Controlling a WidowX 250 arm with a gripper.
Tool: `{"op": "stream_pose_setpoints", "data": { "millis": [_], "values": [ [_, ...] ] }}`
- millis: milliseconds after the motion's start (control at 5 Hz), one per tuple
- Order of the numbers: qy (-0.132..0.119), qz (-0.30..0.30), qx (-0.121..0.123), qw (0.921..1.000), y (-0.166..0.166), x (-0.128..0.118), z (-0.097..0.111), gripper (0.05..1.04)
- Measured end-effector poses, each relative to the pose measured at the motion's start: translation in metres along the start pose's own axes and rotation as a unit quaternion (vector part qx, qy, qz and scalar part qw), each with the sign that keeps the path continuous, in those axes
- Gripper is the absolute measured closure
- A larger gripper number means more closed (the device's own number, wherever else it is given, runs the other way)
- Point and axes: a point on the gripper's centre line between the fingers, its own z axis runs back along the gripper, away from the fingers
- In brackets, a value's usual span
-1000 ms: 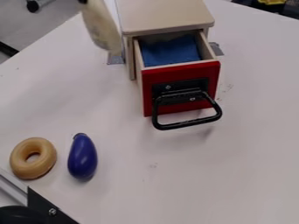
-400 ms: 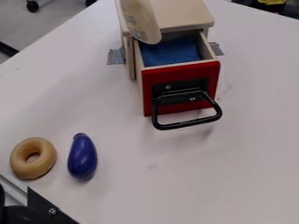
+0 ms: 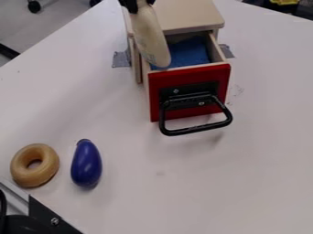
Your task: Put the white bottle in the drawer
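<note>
The white bottle slants at the upper centre of the frame, its base down and to the right, overlapping the left side of the pulled-out drawer. The base appears just behind the red front's upper edge; contact cannot be determined. Between bottle and right drawer wall lies open room, floored by a blue lining. The wooden cabinet bounds this room behind. The gripper, at the top edge, pinches the bottle's upper end, its fingers parted by the bottle's width, and points downward above the cabinet's left side. The black handle projects toward the frame's centre. Lower left, a purple eggplant lies just beside a tan ring on the white table.
</note>
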Motion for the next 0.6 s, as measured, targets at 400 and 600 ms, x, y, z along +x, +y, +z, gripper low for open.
{"op": "stream_pose_setpoints", "data": {
  "millis": [400,600],
  "values": [
    [-0.020,-0.017,-0.030,0.9992,0.0024,-0.0059,-0.0016,0.757],
    [-0.008,-0.016,-0.039,0.9991,0.0001,-0.0115,-0.0047,0.757]
  ]
}}
